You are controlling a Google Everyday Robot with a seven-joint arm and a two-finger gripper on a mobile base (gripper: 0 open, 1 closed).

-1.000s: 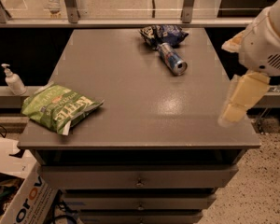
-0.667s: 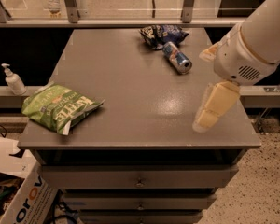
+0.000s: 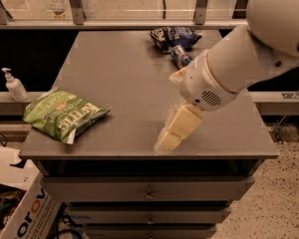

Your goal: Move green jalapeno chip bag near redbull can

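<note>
Leftward is where my arm [image 3: 239, 63] has swung: a second ago it hung off the table's right edge, and now it reaches over the right half of the table [image 3: 119, 73]. Nothing else has shifted, except that the redbull can has rolled a little. The sweep carries me toward the pick-up and away from the drop-off, so I judge the task to be in its approach step, with nothing lifted yet.

Across the front-left corner lies the green jalapeno chip bag [image 3: 65, 114], flat, its lettering up, one sealed end near the front edge, just where it lay before. It is well apart from my gripper [image 3: 168, 139], which now hangs tilted over the front edge near the middle, pointing down and to the left. Whether the gripper is open or closed I cannot tell from this side; it holds nothing.

At the back right sits the dark blue chip bag [image 3: 174, 35], and just in front of it the redbull can [image 3: 180, 57], lying down, its near end now hidden behind my wrist. Bag and can remain far apart, so the whole carry is still ahead: more travel left, then a descent onto the crinkly bag.
</note>
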